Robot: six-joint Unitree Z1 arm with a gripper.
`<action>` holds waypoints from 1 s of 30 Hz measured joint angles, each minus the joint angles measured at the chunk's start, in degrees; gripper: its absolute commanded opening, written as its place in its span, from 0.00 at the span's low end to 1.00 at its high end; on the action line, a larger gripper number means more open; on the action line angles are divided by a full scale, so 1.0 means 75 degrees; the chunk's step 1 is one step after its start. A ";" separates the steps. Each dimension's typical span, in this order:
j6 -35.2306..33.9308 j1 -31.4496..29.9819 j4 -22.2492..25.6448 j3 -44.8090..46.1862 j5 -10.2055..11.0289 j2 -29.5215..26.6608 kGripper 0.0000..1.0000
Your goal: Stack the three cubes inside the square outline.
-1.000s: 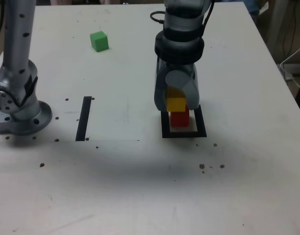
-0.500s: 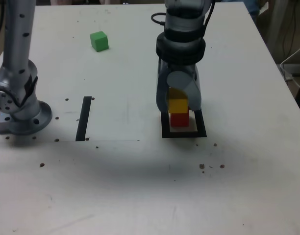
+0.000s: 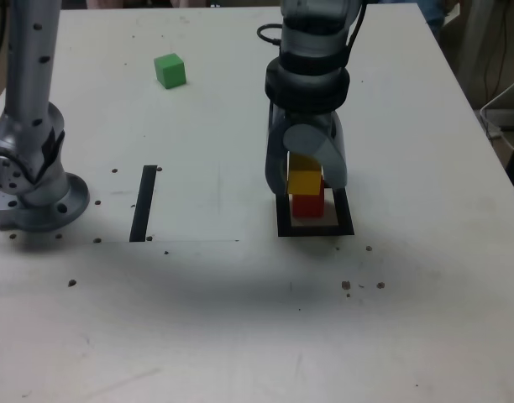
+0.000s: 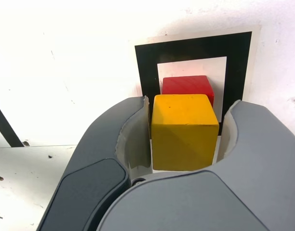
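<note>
Second tier placed: yellow cube (image 4: 184,131) atop red cube (image 4: 188,84) inside square outline (image 4: 195,45); gripper (image 4: 183,139) jaws parted just clear of it (release step); green cube (image 3: 170,70) fetched next, probably.

White speckled tabletop (image 3: 240,336), perhaps cables (image 3: 505,101) beyond its edge.

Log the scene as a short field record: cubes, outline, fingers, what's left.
yellow cube: on top of the red cube, between the fingers
red cube: inside the square outline
square outline: black frame, white centre
green cube: alone on the table, far from the stack
gripper: fingers parted, slim gap visible on one side of the yellow cube
remaining: green cube not yet stacked
</note>
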 measured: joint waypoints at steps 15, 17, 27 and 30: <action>0.0000 0.0026 0.0315 -0.0005 0.0167 -0.0653 1.00; 0.0007 0.0133 0.0471 -0.0003 0.0238 -0.0855 1.00; 0.0664 0.1703 0.0978 0.0123 0.0298 -0.1309 1.00; 0.0902 0.2195 0.0987 0.0115 0.0313 -0.1326 1.00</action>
